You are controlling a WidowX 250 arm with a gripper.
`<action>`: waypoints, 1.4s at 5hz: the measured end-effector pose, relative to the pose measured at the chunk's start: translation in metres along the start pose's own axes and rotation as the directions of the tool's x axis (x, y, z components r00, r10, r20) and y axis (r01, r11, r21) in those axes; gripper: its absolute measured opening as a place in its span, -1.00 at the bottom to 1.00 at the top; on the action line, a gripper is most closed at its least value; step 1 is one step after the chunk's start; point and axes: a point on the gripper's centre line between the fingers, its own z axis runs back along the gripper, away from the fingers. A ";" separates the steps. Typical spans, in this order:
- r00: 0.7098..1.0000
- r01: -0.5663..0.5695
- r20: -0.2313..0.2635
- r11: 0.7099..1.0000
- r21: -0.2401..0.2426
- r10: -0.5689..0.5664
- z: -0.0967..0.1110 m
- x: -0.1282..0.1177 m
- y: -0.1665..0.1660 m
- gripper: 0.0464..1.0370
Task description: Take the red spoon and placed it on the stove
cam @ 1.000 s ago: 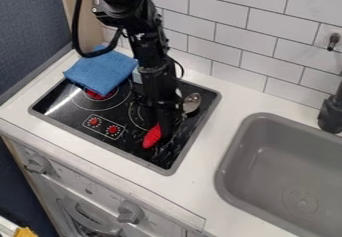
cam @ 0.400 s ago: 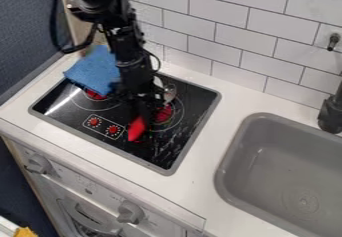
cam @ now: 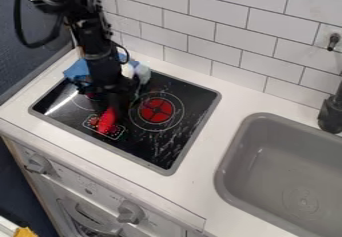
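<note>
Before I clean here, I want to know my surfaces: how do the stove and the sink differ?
The stove is flat and black, while the sink is a sunken grey basin. The stove has a red burner; the sink has a round drain. The sink's corners are rounder than the stove's. Both are set into the same white counter.

Free room spans the sink [cam: 234, 171]; the arm [cam: 100, 56] partly blocks the blue cloth [cam: 77, 71].
</note>
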 end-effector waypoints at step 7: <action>0.994 -0.100 0.046 0.994 0.033 0.098 -0.001 0.010 0.023 -0.30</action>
